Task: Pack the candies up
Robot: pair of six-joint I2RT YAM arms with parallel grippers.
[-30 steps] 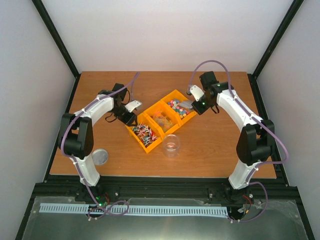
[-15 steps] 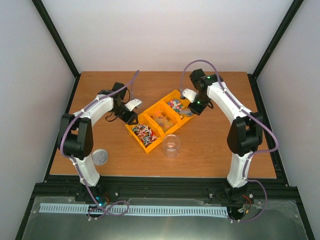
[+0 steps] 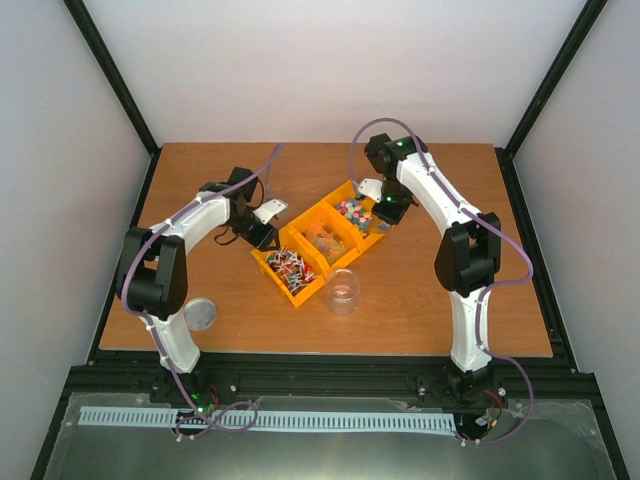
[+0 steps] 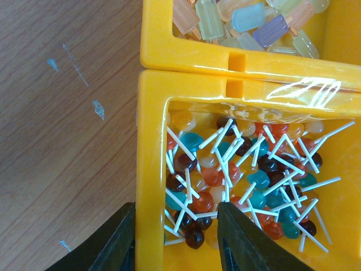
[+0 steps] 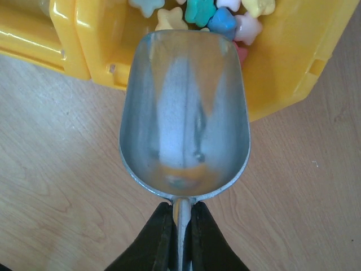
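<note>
Top external: three bins [image 3: 312,287], one jar [image 3: 342,290], one lid [image 3: 201,313] by the near-left corner; right gripper [image 5: 179,217] clamps one scoop [image 5: 183,113], left gripper [image 4: 176,212] gapes.

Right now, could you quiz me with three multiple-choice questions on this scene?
1. Where is the clear round jar? A) just in front of the yellow plastic bins B) inside a bin C) behind the bins
2. How many yellow bins form the row? A) two B) three C) five
3. The silver metal scoop in the right claw is: A) heaped with sweets B) empty C) dropped
Answers: 1 A, it stands on their near side; 2 B, three show side by side; 3 B, its bowl is bare.
</note>
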